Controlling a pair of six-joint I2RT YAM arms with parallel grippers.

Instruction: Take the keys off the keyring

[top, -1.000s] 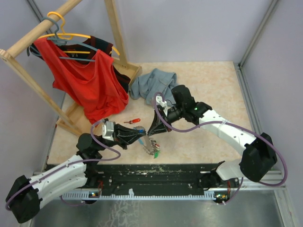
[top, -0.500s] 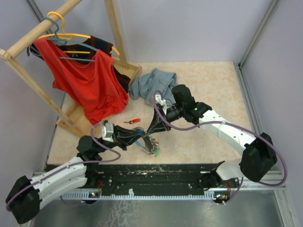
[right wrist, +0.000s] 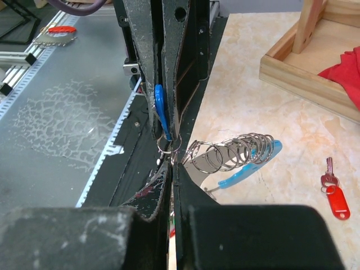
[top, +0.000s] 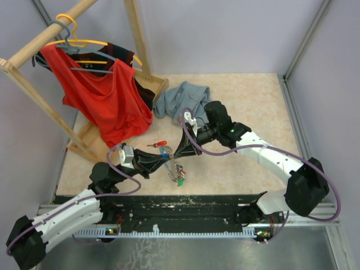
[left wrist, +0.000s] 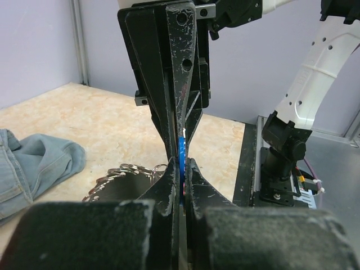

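Keyring (right wrist: 236, 152), silvery chained rings with light-blue loop: dangling over table (right wrist: 253, 67) between pincers. Left pincer (left wrist: 181, 169) pinching blue-headed key (right wrist: 160, 109), right pincer (right wrist: 171, 166) clamping small split ring (right wrist: 169, 145); likely needing slow twisting along coil, no yanking.

You have both black grippers meeting tip to tip above the near middle of the beige marbled tabletop (top: 247, 107). The left gripper (top: 165, 163) reaches in from the left and the right gripper (top: 176, 154) from the right, each pinched closed. A blue-headed key (top: 163, 152) shows right at their tips. From there the silvery chain keyring (top: 175, 170) trails toward the near edge, ending in a green-headed key (top: 180, 181). A red-tagged key (top: 160, 144) lies apart on the table, just behind the left gripper. A crumpled grey-blue cloth (top: 181, 99) sits farther back.
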